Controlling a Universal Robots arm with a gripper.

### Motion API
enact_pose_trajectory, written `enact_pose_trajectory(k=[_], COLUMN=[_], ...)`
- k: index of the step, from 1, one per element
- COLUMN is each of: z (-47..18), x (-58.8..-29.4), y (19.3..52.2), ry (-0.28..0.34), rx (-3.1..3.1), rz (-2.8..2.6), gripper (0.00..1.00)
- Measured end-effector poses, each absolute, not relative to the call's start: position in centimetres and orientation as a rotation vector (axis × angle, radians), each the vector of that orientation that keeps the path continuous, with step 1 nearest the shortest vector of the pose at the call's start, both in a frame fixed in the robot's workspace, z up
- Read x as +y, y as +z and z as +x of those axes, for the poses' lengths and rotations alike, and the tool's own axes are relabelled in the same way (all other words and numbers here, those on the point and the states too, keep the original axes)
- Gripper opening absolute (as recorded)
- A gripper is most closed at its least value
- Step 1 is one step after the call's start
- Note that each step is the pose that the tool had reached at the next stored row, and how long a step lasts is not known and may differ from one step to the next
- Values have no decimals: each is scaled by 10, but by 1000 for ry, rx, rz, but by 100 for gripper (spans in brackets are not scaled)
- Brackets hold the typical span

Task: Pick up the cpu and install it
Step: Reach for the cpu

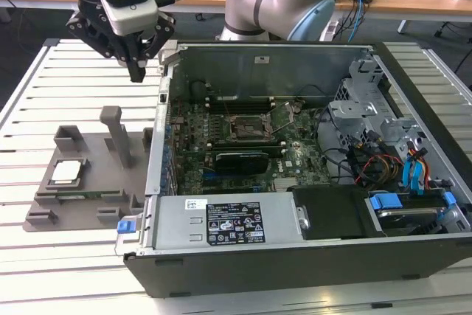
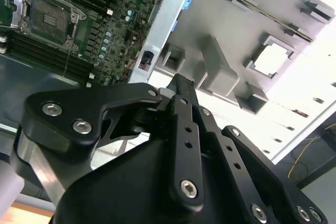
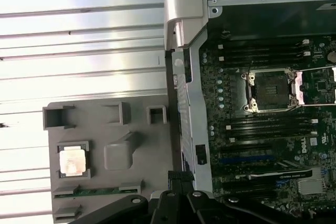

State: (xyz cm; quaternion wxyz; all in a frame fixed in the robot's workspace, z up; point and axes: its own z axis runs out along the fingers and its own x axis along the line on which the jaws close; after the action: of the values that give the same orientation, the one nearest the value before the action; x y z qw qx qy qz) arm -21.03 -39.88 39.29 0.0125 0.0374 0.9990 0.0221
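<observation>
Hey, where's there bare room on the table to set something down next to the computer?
Bare slatted table lies on the exterior view's left of the grey fixture and on its near side. Another bare stretch lies beyond the fixture, below the gripper. Crowded: the fixture, with the cpu seated in it, and the inside of the computer case.

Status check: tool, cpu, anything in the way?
Tool shut, empty, raised beside case. Cpu in grey fixture, untouched. Nothing over cpu.

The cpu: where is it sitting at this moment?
In the exterior view the cpu sits in a recess of the grey fixture at that view's left, outside the open computer case, the gripper hanging apart from it.
</observation>
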Motion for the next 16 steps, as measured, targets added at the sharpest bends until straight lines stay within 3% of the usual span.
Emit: enact_pose_trajectory(k=[16], z=[-239], x=[-399], y=[393], ry=[69], rx=[3114], rz=[117], gripper=[11])
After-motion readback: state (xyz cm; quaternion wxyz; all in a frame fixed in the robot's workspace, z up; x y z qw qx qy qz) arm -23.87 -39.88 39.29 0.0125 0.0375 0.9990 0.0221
